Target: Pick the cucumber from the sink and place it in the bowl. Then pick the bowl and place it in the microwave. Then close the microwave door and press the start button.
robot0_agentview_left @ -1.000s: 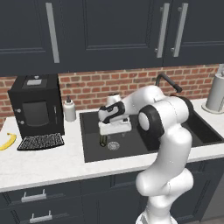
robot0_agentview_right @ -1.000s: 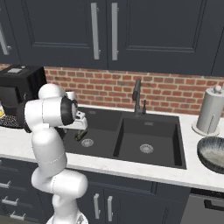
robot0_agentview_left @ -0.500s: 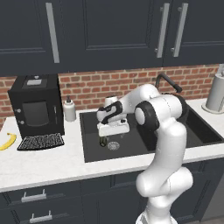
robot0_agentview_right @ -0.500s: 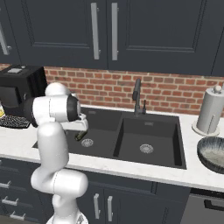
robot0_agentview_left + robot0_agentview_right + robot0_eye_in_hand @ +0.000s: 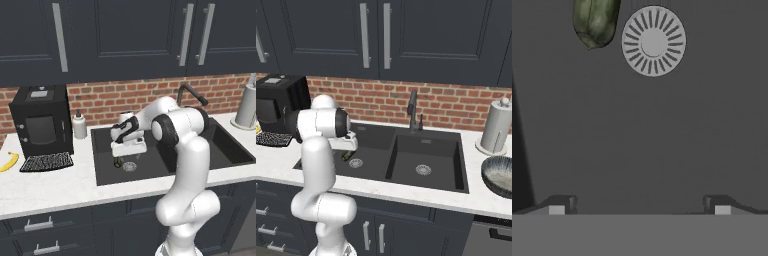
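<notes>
Lowered since a second ago, the gripper point(image 5: 118, 161) now hangs inside the left basin of the sink point(image 5: 205, 160), just above its floor. Its jaws are spread wide and grasp nothing. The cucumber point(image 5: 595, 21) lies on the basin floor just beside the round silver drain point(image 5: 653, 41), ahead of the fingertips point(image 5: 558, 206) and apart from them. Seen from the right base camera, the bowl point(image 5: 499, 174) sits on the counter to the right of the sink, in front of a paper towel roll point(image 5: 495, 127).
</notes>
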